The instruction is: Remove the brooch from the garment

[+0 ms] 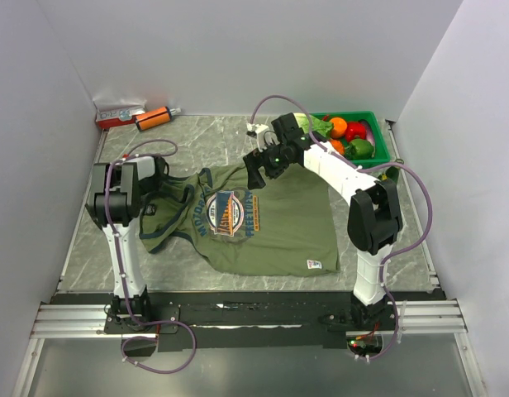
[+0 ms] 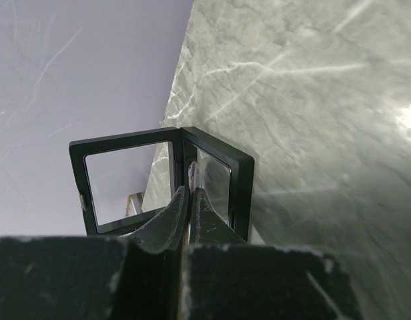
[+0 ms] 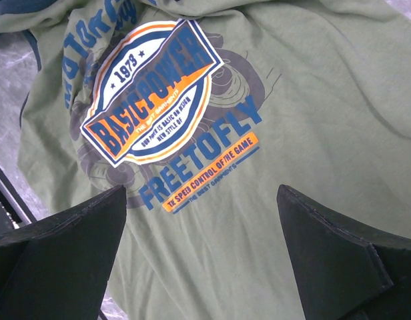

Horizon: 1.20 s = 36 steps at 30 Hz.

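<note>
Right hand (image 3: 201, 200): fingers spread wide, nothing between them.
Garment (image 3: 319, 100): lies flat directly beneath my right hand, with its chest print (image 3: 152, 93) just ahead of the fingertips.
Left hand (image 2: 190, 197): fingers pressed together, tips at the corner of a black frame (image 2: 125, 141) over the table (image 2: 312, 100).
Brooch: I cannot make it out.

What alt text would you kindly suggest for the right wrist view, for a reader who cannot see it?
An olive-green T-shirt with a round blue, orange and white chest print fills the view. The right gripper, black-fingered, hangs wide open above it; no brooch shows.
</note>
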Each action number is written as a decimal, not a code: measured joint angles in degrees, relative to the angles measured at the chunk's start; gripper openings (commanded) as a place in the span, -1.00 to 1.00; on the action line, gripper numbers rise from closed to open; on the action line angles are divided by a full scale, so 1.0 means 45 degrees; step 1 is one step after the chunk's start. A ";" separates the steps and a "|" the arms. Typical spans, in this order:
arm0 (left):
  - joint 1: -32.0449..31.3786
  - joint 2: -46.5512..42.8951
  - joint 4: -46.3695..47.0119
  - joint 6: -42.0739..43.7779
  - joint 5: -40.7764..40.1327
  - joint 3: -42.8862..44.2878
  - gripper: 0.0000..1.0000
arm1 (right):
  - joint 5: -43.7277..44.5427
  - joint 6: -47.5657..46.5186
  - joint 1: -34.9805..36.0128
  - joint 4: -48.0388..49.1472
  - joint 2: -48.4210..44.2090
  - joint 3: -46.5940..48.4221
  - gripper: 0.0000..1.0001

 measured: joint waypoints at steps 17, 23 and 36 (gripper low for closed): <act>0.0083 -0.0471 0.0330 0.0554 0.0389 -0.0209 -0.42 | 0.0155 -0.0136 0.0155 0.0000 0.0000 0.0000 1.00; -0.0010 -0.0933 0.0631 0.0937 0.0845 -0.0364 -0.33 | 0.0160 -0.0180 0.0155 0.0005 0.0000 -0.0010 1.00; -0.0015 -0.1127 0.0811 0.1423 0.1559 -0.0568 -0.26 | 0.0160 -0.0180 0.0155 0.0000 0.0000 -0.0058 1.00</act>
